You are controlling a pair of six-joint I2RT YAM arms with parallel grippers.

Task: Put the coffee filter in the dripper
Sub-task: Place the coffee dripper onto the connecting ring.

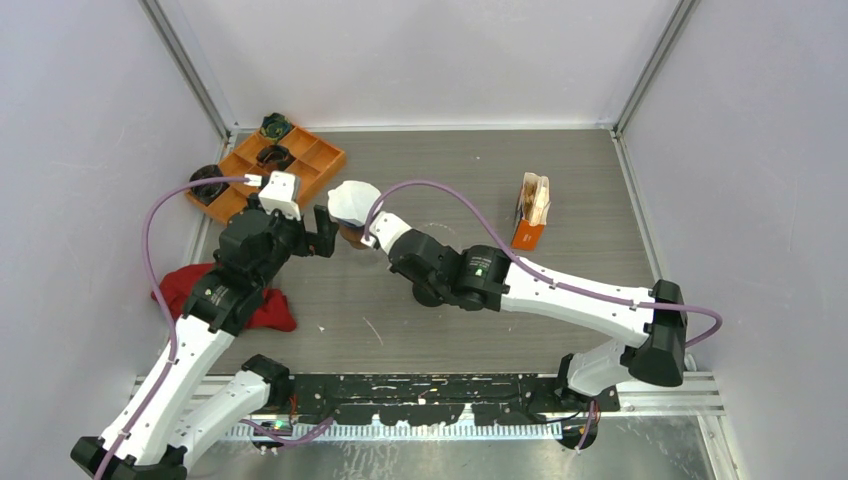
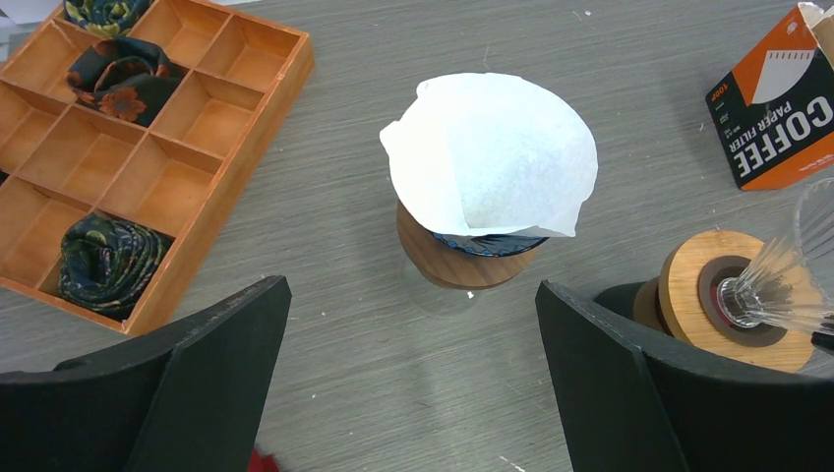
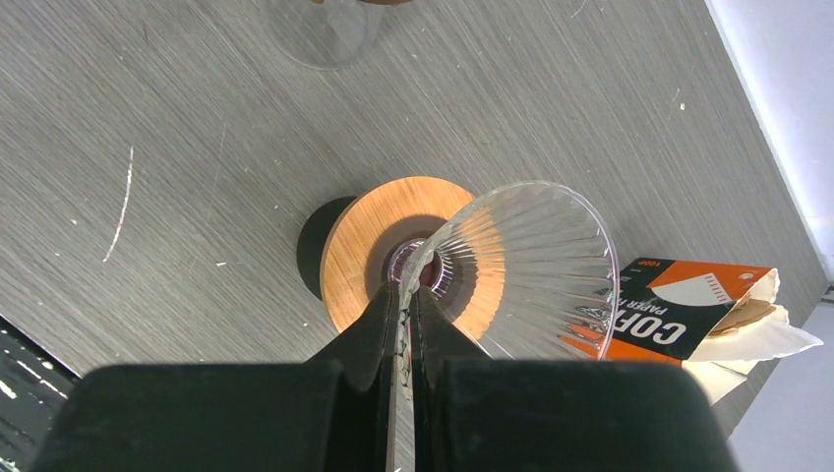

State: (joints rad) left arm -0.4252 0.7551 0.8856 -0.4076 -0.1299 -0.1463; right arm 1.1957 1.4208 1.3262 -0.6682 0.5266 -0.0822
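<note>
A white paper coffee filter (image 2: 492, 152) sits opened on a round wooden stand with a blue rim (image 2: 462, 261); in the top view it (image 1: 352, 200) is at mid-table. A clear ribbed glass dripper (image 3: 521, 265) with a wooden collar (image 3: 369, 236) is tipped on its side. My right gripper (image 3: 405, 283) is shut on its glass wall near the neck. The dripper also shows at the right edge of the left wrist view (image 2: 733, 295). My left gripper (image 2: 413, 285) is open and empty, just short of the filter stand; in the top view it (image 1: 325, 230) is beside the right gripper (image 1: 368, 238).
An orange compartment tray (image 1: 310, 160) with rolled dark cloths stands at the back left, and also shows in the left wrist view (image 2: 211, 118). An orange coffee filter box (image 1: 532, 215) stands at the right. A red cloth (image 1: 270, 310) lies by the left arm.
</note>
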